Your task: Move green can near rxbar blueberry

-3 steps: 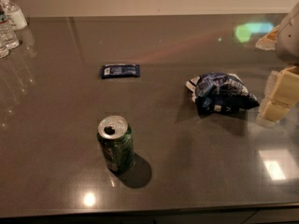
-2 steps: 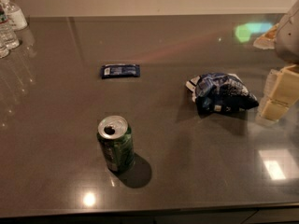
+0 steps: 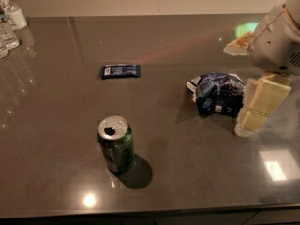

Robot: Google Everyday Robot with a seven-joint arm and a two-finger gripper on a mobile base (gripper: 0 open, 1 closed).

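Note:
The green can (image 3: 116, 144) stands upright on the dark table, front left of centre, its silver top and tab hole showing. The rxbar blueberry (image 3: 121, 71) lies flat farther back, a thin dark blue bar well apart from the can. My gripper (image 3: 260, 102) hangs at the right edge of the camera view, just right of a crumpled chip bag and far from the can. It holds nothing that I can see.
A puffy blue-and-white chip bag (image 3: 218, 93) lies right of centre, next to the gripper. Clear water bottles (image 3: 8, 22) stand at the back left corner. The table's front edge (image 3: 140, 214) runs along the bottom.
My gripper and arm have moved left, further into view and closer to the chip bag. The can, bar and bag have not moved.

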